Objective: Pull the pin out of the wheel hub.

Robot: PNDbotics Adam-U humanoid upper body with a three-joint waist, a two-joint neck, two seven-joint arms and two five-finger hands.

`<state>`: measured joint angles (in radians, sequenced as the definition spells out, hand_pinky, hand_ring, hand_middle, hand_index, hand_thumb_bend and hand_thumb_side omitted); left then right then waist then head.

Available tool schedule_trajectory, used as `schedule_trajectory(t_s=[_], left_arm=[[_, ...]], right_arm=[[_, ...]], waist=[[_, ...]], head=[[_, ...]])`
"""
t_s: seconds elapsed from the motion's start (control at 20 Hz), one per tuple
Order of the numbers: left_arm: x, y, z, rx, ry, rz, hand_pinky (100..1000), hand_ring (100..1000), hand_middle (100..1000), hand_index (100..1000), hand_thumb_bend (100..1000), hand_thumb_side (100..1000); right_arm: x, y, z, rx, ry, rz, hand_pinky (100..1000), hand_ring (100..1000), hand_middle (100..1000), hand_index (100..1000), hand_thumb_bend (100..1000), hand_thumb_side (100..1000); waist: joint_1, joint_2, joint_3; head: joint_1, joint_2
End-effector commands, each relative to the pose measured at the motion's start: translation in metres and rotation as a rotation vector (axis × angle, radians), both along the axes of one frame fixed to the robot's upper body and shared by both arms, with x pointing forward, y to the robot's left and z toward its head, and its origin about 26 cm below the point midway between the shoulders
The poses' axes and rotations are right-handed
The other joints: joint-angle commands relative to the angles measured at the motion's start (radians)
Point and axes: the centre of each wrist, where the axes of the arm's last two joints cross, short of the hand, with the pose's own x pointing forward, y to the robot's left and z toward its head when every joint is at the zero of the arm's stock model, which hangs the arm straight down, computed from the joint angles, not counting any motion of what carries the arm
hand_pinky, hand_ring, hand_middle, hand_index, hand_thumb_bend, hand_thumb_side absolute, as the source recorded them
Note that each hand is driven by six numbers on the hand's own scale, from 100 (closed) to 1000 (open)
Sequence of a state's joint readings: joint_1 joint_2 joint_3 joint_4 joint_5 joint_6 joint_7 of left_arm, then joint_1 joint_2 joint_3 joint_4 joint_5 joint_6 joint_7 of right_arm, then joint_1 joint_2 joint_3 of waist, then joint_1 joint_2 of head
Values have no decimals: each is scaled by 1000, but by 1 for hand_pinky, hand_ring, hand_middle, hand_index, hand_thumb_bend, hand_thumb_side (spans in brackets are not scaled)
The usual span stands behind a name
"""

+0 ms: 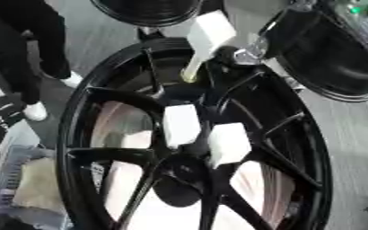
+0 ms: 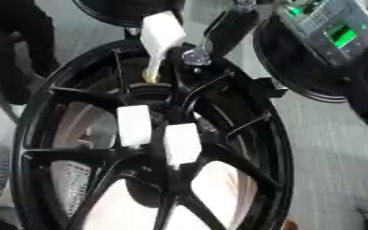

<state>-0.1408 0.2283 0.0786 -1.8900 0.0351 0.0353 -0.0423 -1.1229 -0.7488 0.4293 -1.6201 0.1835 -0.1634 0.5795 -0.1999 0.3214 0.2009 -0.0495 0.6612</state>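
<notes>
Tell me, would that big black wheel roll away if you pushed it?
Probably not. The wheel has a round rim, but it's lying flat, so a sideways push would likely slide it. Its thick spokes look like rigid metal, so it would likely feel heavy and stiff, not bendy.

— What are you seeing around the edges?

— A person in dark trousers (image 1: 42, 40) and white shoes (image 1: 36, 111) is standing at your far left on the grey floor (image 1: 352, 148).

— Anything else?

— A grey slatted crate (image 1: 14, 179) is sitting at lower left. At upper right, a device with a glowing green screen (image 2: 343, 35) is showing.
</notes>
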Motion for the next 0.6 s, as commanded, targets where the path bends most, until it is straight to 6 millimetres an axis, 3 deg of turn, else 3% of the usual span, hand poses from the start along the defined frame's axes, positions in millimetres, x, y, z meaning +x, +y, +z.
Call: schedule_trajectory(t_s=[0.05,0.25,0.6], left_arm=[[-1,5,5,12,-17,14,903,845,805,793,100,863],[-2,7,4,6,-17,31,904,845,805,793,100,862],[-5,10,0,-1,-8,57,904,845,806,793,100,859]], right_arm=[[-17,-33,20,27,-64,-68,864,695,468,633,142,238],[-29,-86,5,35,-51,-210,866,702,484,646,154,248],[-49,-172,-44,91,25,-483,867,707,499,658,154,254]], waist=[[19,-24,-9],[25,-28,-27],[42,-38,-63]], head=[[9,8],[17,8],[37,14]])
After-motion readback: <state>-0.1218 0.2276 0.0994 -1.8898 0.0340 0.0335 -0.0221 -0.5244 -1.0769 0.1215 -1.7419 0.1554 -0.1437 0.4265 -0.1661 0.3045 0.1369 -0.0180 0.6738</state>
